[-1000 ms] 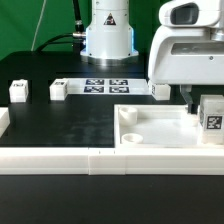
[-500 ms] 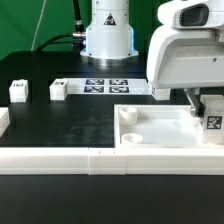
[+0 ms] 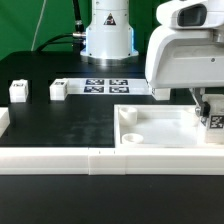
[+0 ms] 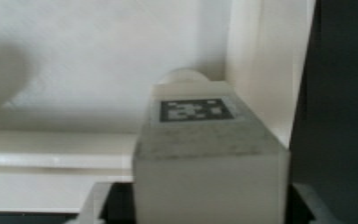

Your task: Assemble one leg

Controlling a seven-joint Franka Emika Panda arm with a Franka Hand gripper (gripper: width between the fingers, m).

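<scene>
My gripper (image 3: pixel 211 108) is shut on a leg (image 3: pixel 213 121), a small white block with a black-and-white tag, and holds it at the right end of the white tray (image 3: pixel 150 138). In the wrist view the leg (image 4: pixel 201 135) fills the middle, tag up, clamped between the jaws of my gripper (image 4: pixel 202 207), with the tray's floor (image 4: pixel 69 80) and wall behind it. Two more legs (image 3: pixel 18 92) (image 3: pixel 60 90) stand on the black table at the exterior view's left. Whether the held leg touches the tray cannot be told.
The marker board (image 3: pixel 105 87) lies at the back middle in front of the arm's base (image 3: pixel 106 38). Another small white block (image 3: pixel 161 91) sits behind the tray. A long white rail (image 3: pixel 60 160) runs along the front. A white piece (image 3: pixel 3 122) shows at the left edge.
My gripper has closed on the leg. Nothing else moved.
</scene>
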